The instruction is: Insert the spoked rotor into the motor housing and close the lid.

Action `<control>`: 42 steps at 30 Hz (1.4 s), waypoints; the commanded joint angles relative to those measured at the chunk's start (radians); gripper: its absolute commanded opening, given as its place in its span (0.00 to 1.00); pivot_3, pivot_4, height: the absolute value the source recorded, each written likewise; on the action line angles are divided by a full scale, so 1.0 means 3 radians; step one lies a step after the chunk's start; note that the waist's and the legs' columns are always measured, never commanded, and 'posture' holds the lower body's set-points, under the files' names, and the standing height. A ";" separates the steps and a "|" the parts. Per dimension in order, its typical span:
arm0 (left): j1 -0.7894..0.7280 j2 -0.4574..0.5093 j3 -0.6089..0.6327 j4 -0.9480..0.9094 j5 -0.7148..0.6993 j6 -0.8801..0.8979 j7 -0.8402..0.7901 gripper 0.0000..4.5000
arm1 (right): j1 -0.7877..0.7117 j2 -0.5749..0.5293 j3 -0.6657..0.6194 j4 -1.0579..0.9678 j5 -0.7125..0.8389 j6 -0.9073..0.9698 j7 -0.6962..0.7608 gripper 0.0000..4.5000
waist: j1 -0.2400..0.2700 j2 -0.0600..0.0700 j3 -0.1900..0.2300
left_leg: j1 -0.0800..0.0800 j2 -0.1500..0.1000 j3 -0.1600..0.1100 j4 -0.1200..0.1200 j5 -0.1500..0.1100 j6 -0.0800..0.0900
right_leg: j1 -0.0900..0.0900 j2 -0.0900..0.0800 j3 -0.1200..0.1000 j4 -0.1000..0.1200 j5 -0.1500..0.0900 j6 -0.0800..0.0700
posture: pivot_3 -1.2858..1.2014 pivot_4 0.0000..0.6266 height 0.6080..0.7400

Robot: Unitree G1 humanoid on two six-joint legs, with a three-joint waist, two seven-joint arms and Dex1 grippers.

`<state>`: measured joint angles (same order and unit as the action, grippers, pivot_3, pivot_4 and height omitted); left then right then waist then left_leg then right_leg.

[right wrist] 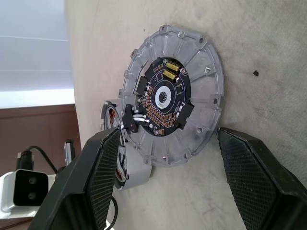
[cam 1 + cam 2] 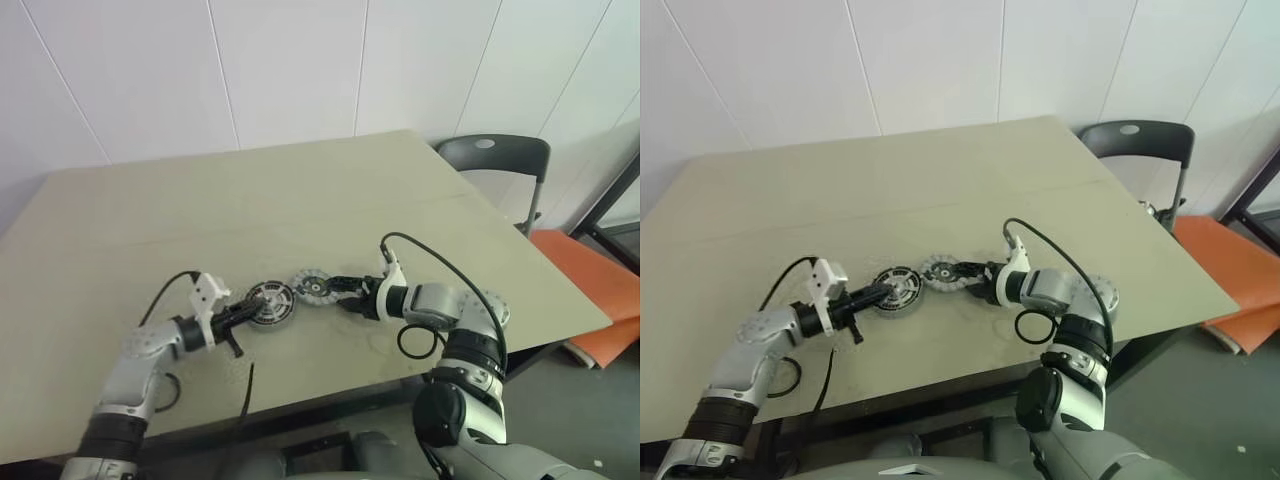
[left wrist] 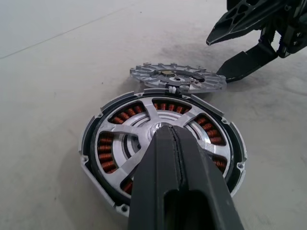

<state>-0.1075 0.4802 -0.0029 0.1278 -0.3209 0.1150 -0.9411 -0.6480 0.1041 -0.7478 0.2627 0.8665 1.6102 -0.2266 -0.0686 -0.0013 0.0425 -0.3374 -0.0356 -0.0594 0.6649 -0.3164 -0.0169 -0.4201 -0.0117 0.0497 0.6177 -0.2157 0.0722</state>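
The motor housing [image 2: 271, 303] lies flat on the table [image 2: 200, 210], a round silvery can with red-copper windings inside. The spoked rotor [image 3: 144, 111] sits in it, and copper shows through its gaps. My left gripper [image 3: 169, 132] is shut with nothing in it, its tip over the rotor's hub. The lid [image 1: 201, 62], a ribbed silver disc with a dark circuit board facing up, lies just right of the housing, and its edge meets the housing's rim. My right gripper [image 2: 333, 288] is open, one finger on each side of the lid's right edge.
A dark chair [image 2: 495, 155] stands beyond the table's far right corner. An orange object [image 2: 590, 270] sits low to the right of the table. Black cables loop from both wrists over the near table edge. A white wall runs behind.
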 commanded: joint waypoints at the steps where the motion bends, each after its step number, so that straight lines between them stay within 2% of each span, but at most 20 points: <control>1: -0.0080 0.0051 -0.0133 0.0090 0.0209 0.0002 0.0040 0.00 | -0.0055 0.0017 0.0008 -0.0091 -0.0080 0.0014 0.0016 0.75 | 0.0002 0.0006 -0.0004 | 0.0000 0.0000 0.0000 0.0000 0.0000 0.0000 | 0.0001 0.0000 0.0000 0.0000 0.0000 0.0000 | 0.52 0.00 1.00; 5: -0.0115 0.0103 -0.0149 0.0192 0.0308 -0.0010 0.0064 0.00 | -0.0112 0.0016 0.0044 -0.0148 -0.0055 0.0009 0.0157 0.56 | -0.0001 0.0016 -0.0006 | 0.0002 0.0000 0.0000 0.0000 0.0000 0.0000 | 0.0004 0.0000 0.0000 0.0000 -0.0001 0.0000 | 0.52 0.00 1.00; 12: -0.0166 0.0142 -0.0113 0.0260 0.0304 -0.0049 0.0042 0.00 | -0.0179 0.0008 0.0077 -0.0148 -0.0084 -0.0053 0.0306 0.03 | -0.0005 0.0025 -0.0005 | 0.0001 0.0000 0.0000 -0.0001 0.0000 0.0000 | 0.0001 0.0001 -0.0001 0.0000 0.0000 0.0001 | 0.52 0.00 1.00; 13: -0.0172 0.0141 -0.0114 0.0273 0.0306 -0.0056 0.0043 0.00 | -0.0192 0.0010 0.0072 -0.0139 -0.0084 -0.0065 0.0329 0.00 | -0.0006 0.0030 -0.0007 | 0.0001 0.0000 0.0000 -0.0001 0.0000 0.0000 | 0.0001 0.0001 -0.0001 0.0000 0.0000 0.0001 | 0.52 0.00 1.00; 17: -0.0187 0.0139 -0.0116 0.0307 0.0305 -0.0074 0.0039 0.00 | -0.0222 -0.0020 0.0200 -0.0191 -0.0072 -0.0059 0.0478 0.00 | -0.0005 0.0031 -0.0007 | 0.0001 0.0000 -0.0001 -0.0001 0.0000 0.0000 | 0.0000 0.0002 -0.0002 -0.0001 -0.0001 0.0001 | 0.52 0.00 1.00; 19: -0.0187 0.0142 -0.0115 0.0314 0.0279 -0.0048 0.0011 0.00 | -0.0214 -0.0088 0.0451 -0.0321 -0.0056 -0.0105 0.0657 0.00 | -0.0006 0.0034 -0.0006 | 0.0000 0.0000 -0.0001 -0.0002 0.0000 0.0000 | -0.0001 0.0001 -0.0002 -0.0001 0.0000 0.0001 | 0.52 0.00 1.00; 23: -0.0165 0.0194 -0.0118 0.0292 0.0269 0.0023 -0.0044 0.00 | -0.0094 -0.0421 0.1254 -0.0610 -0.0186 -0.0485 0.1213 0.00 | -0.0008 0.0033 -0.0006 | -0.0001 0.0000 0.0000 -0.0002 0.0000 0.0000 | -0.0003 0.0001 -0.0002 -0.0001 -0.0001 0.0001 | 0.52 0.00 1.00; 31: -0.0121 0.0405 -0.0185 0.0269 0.0303 0.0303 -0.0167 0.00 | -0.0142 -0.0986 0.2279 -0.0820 -0.0470 -0.0929 0.1945 0.00 | -0.0011 0.0033 -0.0006 | -0.0005 0.0000 0.0001 -0.0006 -0.0002 0.0003 | -0.0010 0.0001 -0.0002 -0.0005 -0.0001 0.0003 | 0.52 0.00 1.00; 36: -0.0097 0.0469 -0.0171 0.0216 0.0309 0.0399 -0.0148 0.00 | -0.0219 -0.1354 0.2912 -0.0956 -0.0834 -0.1442 0.2367 0.00 | -0.0013 0.0033 -0.0005 | -0.0003 0.0002 0.0002 -0.0008 -0.0003 0.0006 | -0.0011 0.0001 -0.0001 -0.0005 -0.0001 0.0003 | 0.52 0.00 1.00; 38: -0.0111 0.0451 -0.0111 0.0212 0.0280 0.0375 -0.0096 0.00 | -0.0225 -0.1460 0.3121 -0.1041 -0.0939 -0.1606 0.2541 0.00 | -0.0009 0.0033 -0.0005 | -0.0003 0.0002 0.0001 -0.0009 -0.0003 0.0006 | -0.0011 0.0001 -0.0002 -0.0005 -0.0001 0.0003 | 0.52 0.00 1.00; 42: -0.0214 0.0299 0.0265 0.0109 -0.0108 0.0491 0.0065 0.00 | -0.0177 -0.1592 0.3417 -0.1206 -0.1098 -0.1796 0.2764 0.00 | -0.0007 0.0028 -0.0002 | -0.0004 0.0002 0.0001 -0.0009 -0.0003 0.0006 | -0.0012 0.0000 -0.0002 -0.0005 -0.0001 0.0003 | 0.52 0.00 1.00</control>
<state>-0.1669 0.5641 0.0176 0.1550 -0.3187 0.2322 -0.9495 -0.6837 -0.3648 0.2536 -0.0601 0.5567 1.1011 0.5798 -0.0706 0.0070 0.0418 -0.3386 -0.0347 -0.0596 0.6625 -0.3174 -0.0153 -0.4238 -0.0115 0.0490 0.6164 -0.2161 0.0732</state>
